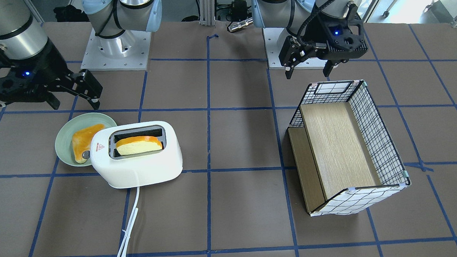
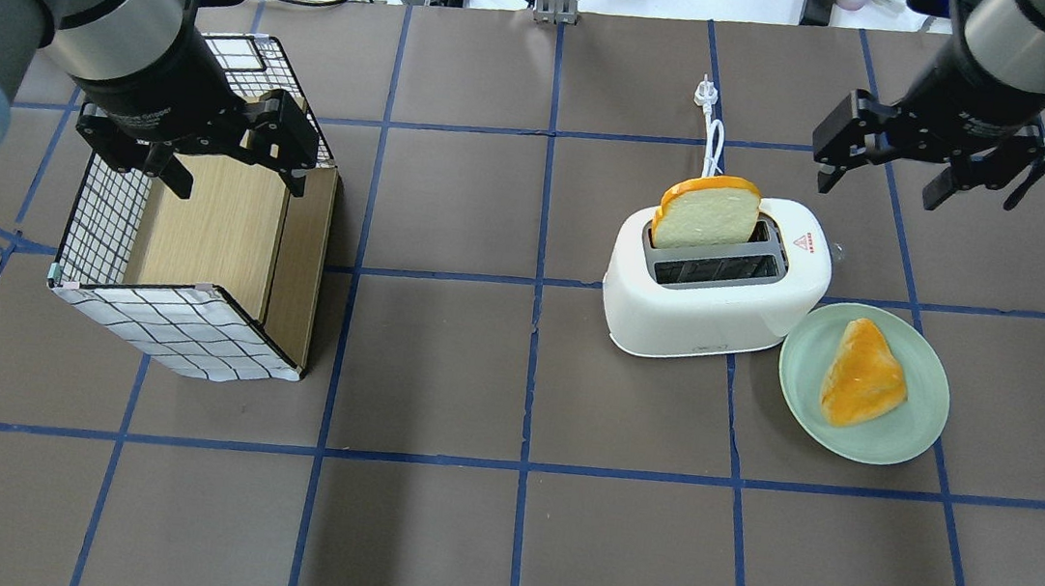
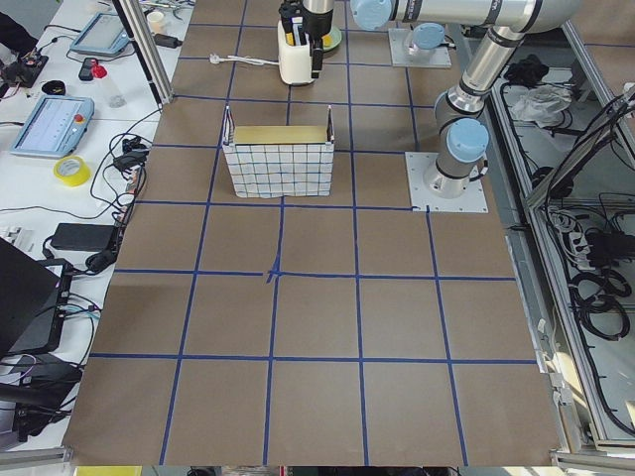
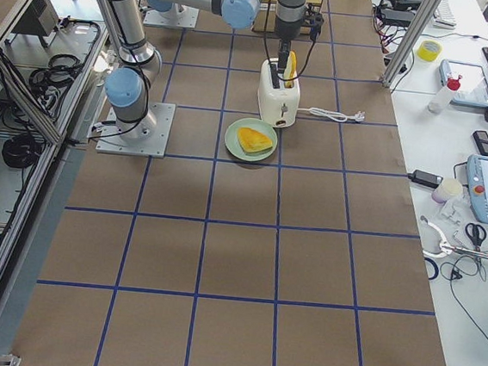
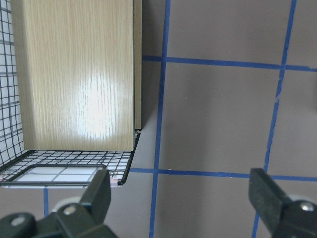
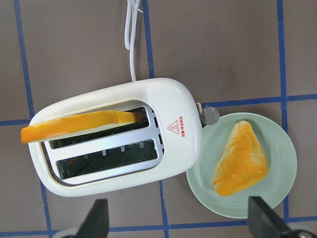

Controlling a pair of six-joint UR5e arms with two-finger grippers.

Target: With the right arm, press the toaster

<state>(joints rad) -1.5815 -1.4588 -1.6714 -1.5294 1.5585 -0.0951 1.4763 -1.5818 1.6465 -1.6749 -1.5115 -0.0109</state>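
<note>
The black right gripper (image 2: 878, 190), wide open and empty, hovers just beyond the white rounded plastic toaster (image 2: 706, 303) on the table's right; best to bring one finger squarely down on its small silver end knob (image 6: 210, 115).

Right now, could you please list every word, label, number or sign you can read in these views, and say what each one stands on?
No text reads clearly enough to quote.
Red warning triangle on top of the toaster, beside the slots: a sign only.
Red print next to that triangle: too small to read.
Pale lettering on the black wrist of the left arm: blurred.
</note>
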